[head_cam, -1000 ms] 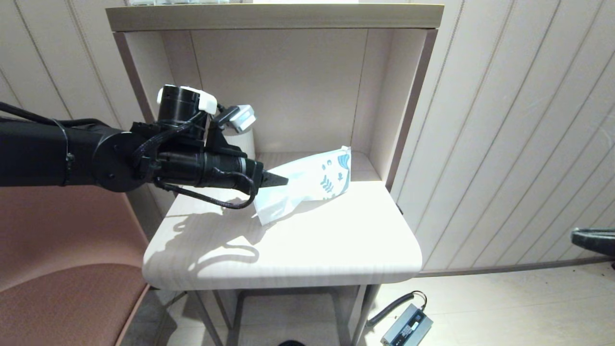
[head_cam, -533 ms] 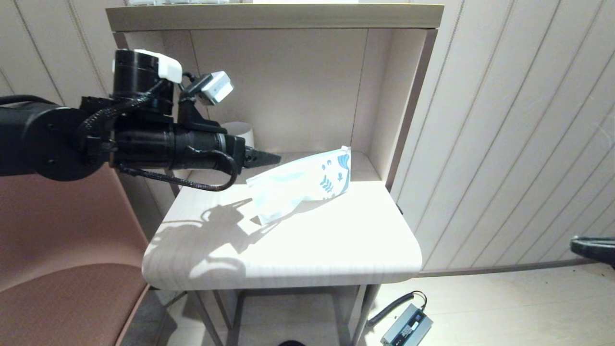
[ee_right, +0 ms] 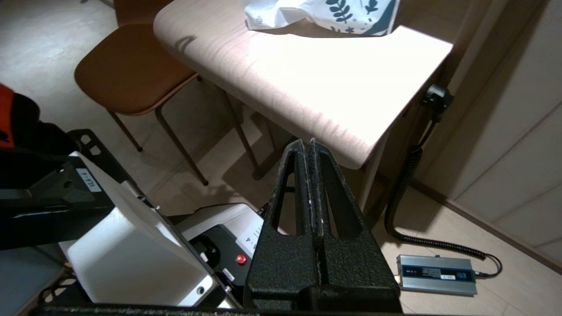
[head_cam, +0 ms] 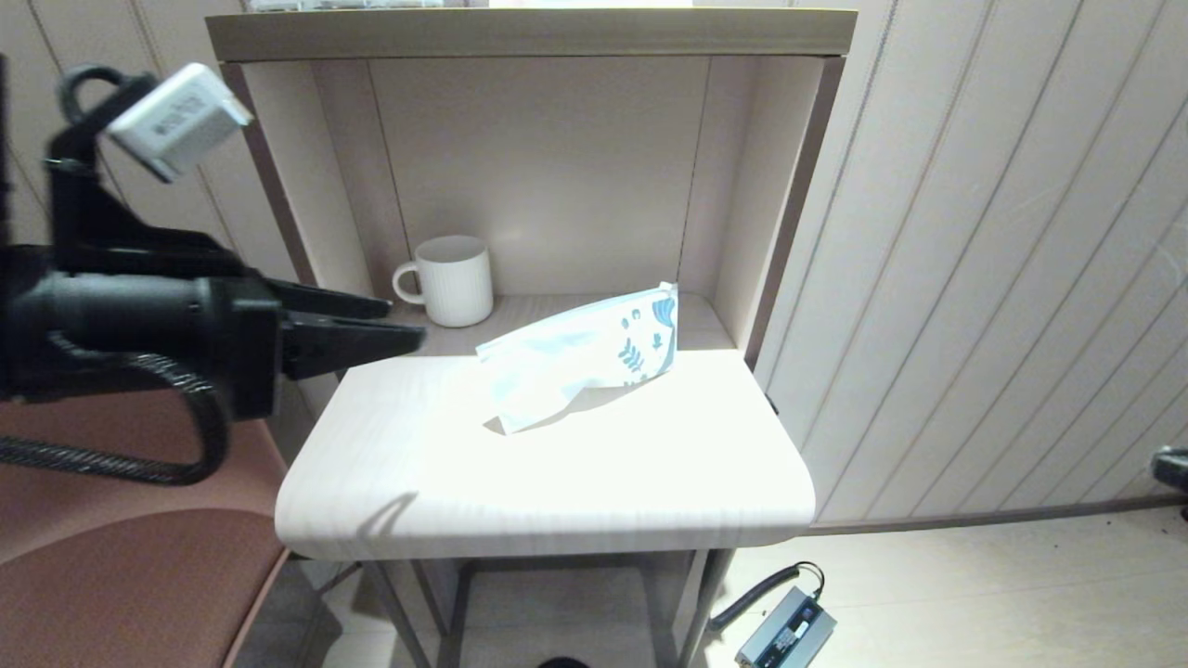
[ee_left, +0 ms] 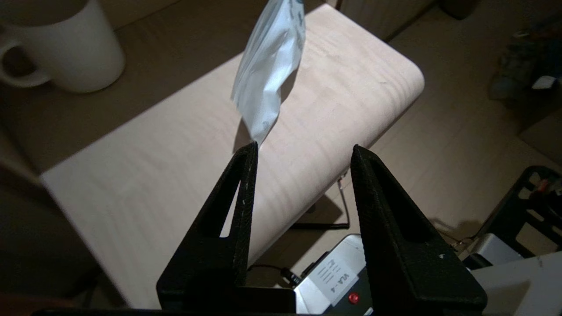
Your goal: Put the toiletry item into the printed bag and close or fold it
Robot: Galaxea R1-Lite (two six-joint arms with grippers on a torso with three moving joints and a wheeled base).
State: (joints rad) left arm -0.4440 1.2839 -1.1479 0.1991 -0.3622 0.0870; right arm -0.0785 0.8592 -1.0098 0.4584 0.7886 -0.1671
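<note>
Printed bag alone on the table, away from the left gripper. Fingers wide apart, holding nothing, up beside the table's left edge. Right gripper pressed shut, empty, up in front of the table's right side. Comb not seen, maybe inside. Looks like the last step. Next, maybe draw the left arm further back.

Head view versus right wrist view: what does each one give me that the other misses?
Only the head view shows the white ribbed mug in the shelf alcove and the open left pincer, off the table's left edge. Only the right wrist view shows the right pincer, shut, up in front of the table's right side, and the robot's base below. Both show the printed bag, the table, the brown chair and the grey box on the floor. The comb appears in neither.
</note>
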